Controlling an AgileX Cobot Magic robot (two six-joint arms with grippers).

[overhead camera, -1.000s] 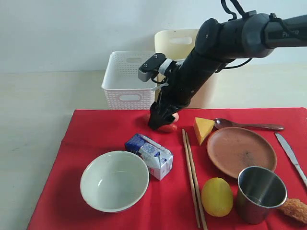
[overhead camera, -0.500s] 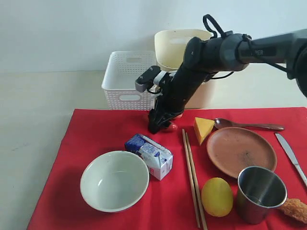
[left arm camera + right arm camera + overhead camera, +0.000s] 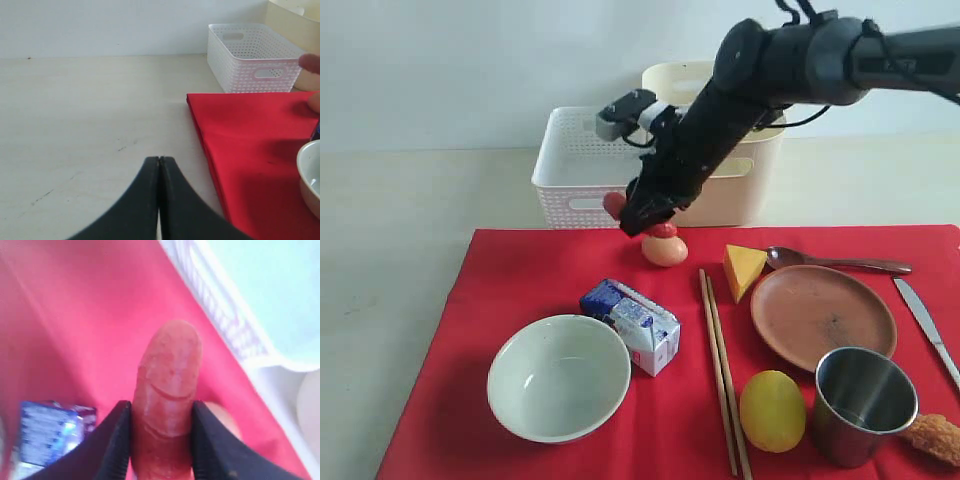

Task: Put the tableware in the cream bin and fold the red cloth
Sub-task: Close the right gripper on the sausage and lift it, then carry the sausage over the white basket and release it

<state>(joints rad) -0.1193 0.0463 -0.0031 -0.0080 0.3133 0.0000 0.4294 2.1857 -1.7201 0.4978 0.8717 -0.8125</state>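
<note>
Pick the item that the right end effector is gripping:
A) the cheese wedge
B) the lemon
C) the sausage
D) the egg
C: the right end effector is clamped on the sausage, raised above the red cloth, while the egg sits on the cloth just below it.

The pale worktop carries a red cloth, spread flat over its near part. Just behind the cloth's far edge a white basket and a cream bin stand side by side. Faint dark scuffs mark the worktop left of the cloth.
</note>
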